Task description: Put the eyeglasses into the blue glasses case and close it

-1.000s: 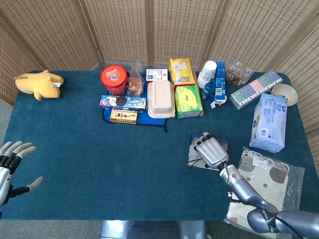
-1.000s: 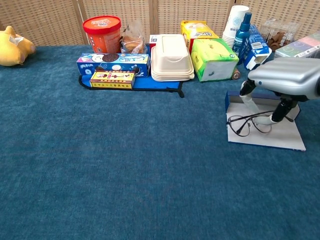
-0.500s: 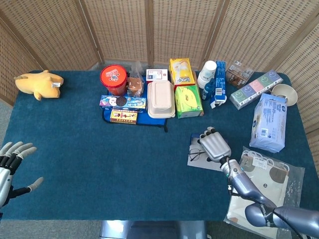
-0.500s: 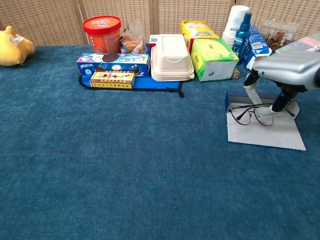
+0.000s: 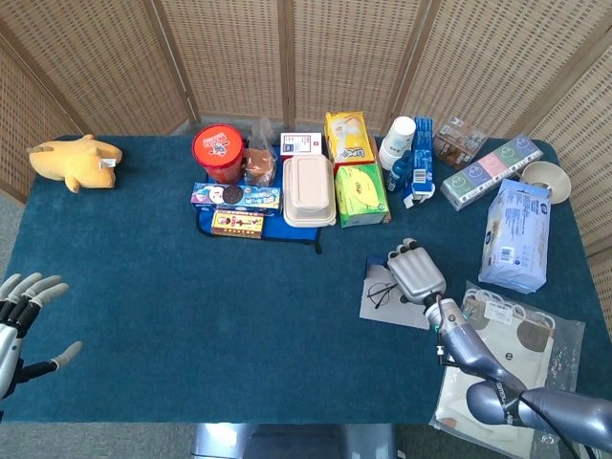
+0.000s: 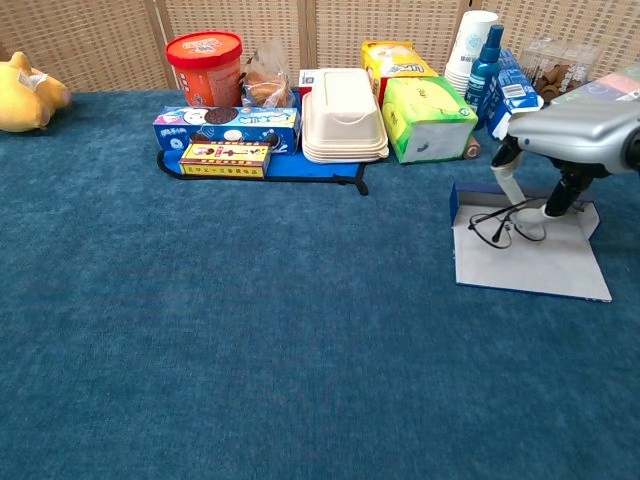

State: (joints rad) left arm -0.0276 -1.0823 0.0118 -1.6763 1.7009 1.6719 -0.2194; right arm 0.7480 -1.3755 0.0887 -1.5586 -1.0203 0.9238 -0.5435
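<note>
The thin black-framed eyeglasses (image 6: 503,222) hang tilted just above the open blue glasses case (image 6: 527,266), whose grey lining lies flat on the table. My right hand (image 6: 566,138) is over the case's far end, and its fingers (image 6: 509,181) reach down and pinch the frame. From the head view, the right hand (image 5: 416,273) covers the back of the case (image 5: 386,306), with the eyeglasses (image 5: 382,293) showing at its left. At the table's near left edge, my left hand (image 5: 21,316) is held apart from everything, fingers spread and empty.
Along the back stand a red tub (image 5: 217,152), snack boxes (image 5: 235,197), a white clamshell box (image 5: 308,190), a green tissue box (image 5: 360,193), cups and a spray bottle (image 5: 400,161). A yellow plush toy (image 5: 75,161) lies far left. A wipes pack (image 5: 516,235) and a plastic bag (image 5: 507,337) lie right of the case.
The right hand has moved toward the case's far end, carrying the eyeglasses back over the grey lining. The left hand has not moved.
</note>
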